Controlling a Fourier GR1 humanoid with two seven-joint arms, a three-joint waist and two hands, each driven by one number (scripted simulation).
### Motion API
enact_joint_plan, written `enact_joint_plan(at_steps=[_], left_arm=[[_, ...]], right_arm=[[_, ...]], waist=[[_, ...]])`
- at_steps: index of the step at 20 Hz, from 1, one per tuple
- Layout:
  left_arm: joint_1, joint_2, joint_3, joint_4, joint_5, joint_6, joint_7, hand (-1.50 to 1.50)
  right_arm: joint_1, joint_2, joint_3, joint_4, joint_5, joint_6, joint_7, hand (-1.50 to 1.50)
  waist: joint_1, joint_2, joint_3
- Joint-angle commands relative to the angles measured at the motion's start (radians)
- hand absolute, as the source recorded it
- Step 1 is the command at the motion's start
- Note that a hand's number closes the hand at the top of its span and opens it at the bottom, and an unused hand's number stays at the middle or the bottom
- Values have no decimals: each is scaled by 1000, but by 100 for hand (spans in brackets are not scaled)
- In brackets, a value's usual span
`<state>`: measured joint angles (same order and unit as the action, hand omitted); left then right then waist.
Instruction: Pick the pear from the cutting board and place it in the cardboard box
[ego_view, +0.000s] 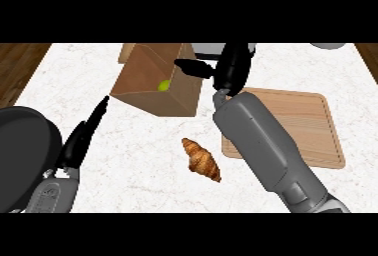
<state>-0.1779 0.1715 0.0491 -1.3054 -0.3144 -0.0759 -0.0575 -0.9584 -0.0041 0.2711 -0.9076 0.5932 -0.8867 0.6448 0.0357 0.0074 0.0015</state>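
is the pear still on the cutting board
No, the cutting board shows only bare wood, and the green pear lies inside the cardboard box, beside the right hand.

One view only, from head height, aimed steeply down at the white marble counter (140, 165). Near enough that both grey forearms enter from the lower edge and fill much of the frame. Cardboard box (155, 82) toward the top centre, cutting board (303, 125) at right, croissant (201, 159) near the middle. Wooden floor at both upper corners. No second view to share with.
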Motion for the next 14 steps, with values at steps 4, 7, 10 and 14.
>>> enact_joint_plan(at_steps=[4,7,10,14], left_arm=[[-3,-5,-2,-25,-13,14,40,0],[-7,43,59,35,34,-26,-16,0],[3,13,36,63,6,5,-39,0],[42,5,20,-39,12,-12,20,0]], right_arm=[[177,-2,-49,-92,-80,-171,-243,-150],[257,-30,-87,-165,-158,-149,-356,-150],[319,-55,-141,-184,-242,-150,-508,-150],[388,-85,-197,-233,-316,-98,-593,-150]], waist=[[-31,-6,-1],[-36,-5,-1],[-32,-4,-1],[-30,-5,-1]])
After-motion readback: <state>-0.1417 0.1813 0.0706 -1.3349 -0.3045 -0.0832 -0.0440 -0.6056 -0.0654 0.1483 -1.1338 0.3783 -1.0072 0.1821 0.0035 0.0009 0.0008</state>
